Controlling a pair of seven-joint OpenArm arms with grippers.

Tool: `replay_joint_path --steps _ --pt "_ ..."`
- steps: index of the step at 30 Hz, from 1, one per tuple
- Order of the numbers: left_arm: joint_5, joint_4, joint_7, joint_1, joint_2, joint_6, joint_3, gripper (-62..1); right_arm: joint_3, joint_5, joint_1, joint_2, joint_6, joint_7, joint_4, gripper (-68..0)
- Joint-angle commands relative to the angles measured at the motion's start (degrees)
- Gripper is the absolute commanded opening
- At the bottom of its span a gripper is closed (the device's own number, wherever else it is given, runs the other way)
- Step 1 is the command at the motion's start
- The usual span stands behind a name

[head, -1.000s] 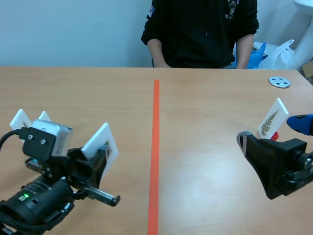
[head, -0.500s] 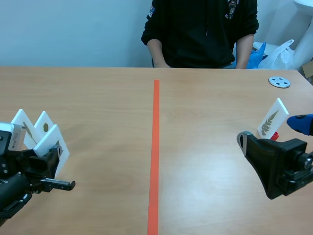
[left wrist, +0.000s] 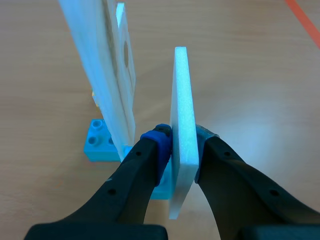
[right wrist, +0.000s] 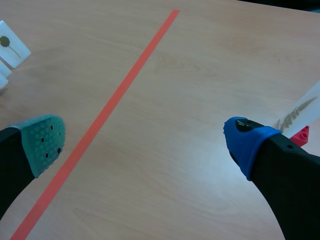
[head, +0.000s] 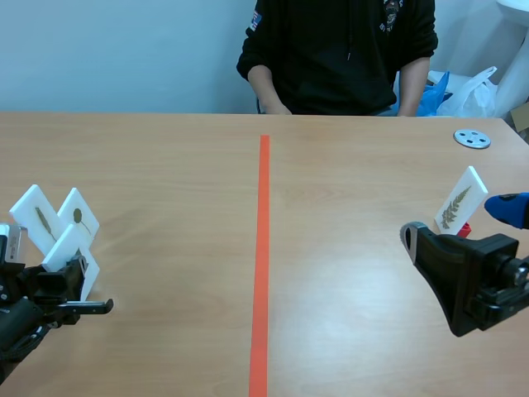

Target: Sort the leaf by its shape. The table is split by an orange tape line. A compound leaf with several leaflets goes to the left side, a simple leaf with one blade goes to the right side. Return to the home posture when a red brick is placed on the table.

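Observation:
My left gripper (head: pixel 76 275) is low at the table's far left, shut on a white leaf card (head: pixel 69 246). In the left wrist view this card (left wrist: pixel 182 125) stands edge-on between the fingers, its leaf hidden. Close beside it stand two other white cards (left wrist: pixel 102 70) on a light blue brick (left wrist: pixel 97 147); in the scene view one (head: pixel 37 217) bears a narrow leaf and the other (head: pixel 77 215) a round one. On the right side a fern-leaf card (head: pixel 459 201) leans on a red base (head: pixel 464 231). My right gripper (right wrist: pixel 145 145) hangs open next to it, holding nothing.
The orange tape line (head: pixel 262 248) runs down the middle of the table. A person in a black top (head: pixel 339 50) sits across the table. A grey disc (head: pixel 472 138) lies at the back right, with plastic bags (head: pixel 471 87) behind the table edge.
My left arm has swung left and lower with the white card, bringing it beside the two cards at the far left. The right arm has not moved.

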Motion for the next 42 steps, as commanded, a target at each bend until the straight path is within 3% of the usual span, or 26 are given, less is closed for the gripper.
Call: replay_joint_path --steps 1,17,22,25,32,42 --pt "-0.2 0.9 -0.9 0.1 -0.4 0.1 -0.3 -53.4 0.6 0.7 0.7 0.0 0.0 1.1 0.1 0.4" --pt "-0.2 0.1 -0.6 0.9 -0.4 0.1 -0.3 -50.1 0.6 0.7 0.7 0.0 0.0 1.1 0.1 0.4" --pt "-0.2 0.1 -0.7 1.6 -0.4 0.1 -0.3 -37.5 0.6 0.7 0.7 0.0 0.0 1.1 0.1 0.4" --pt "-0.2 0.1 -0.6 1.9 -0.4 0.1 -0.3 -33.7 0.6 0.7 0.7 0.0 0.0 1.1 0.1 0.4" --pt "-0.2 2.3 -0.6 3.1 -0.4 0.1 -0.3 -33.6 0.6 0.7 0.7 0.0 0.0 1.1 0.1 0.4" --pt "-0.2 12.6 -0.4 8.0 -0.5 0.1 -3.4 -33.6 0.6 0.7 0.7 0.0 0.0 1.1 0.1 0.4"
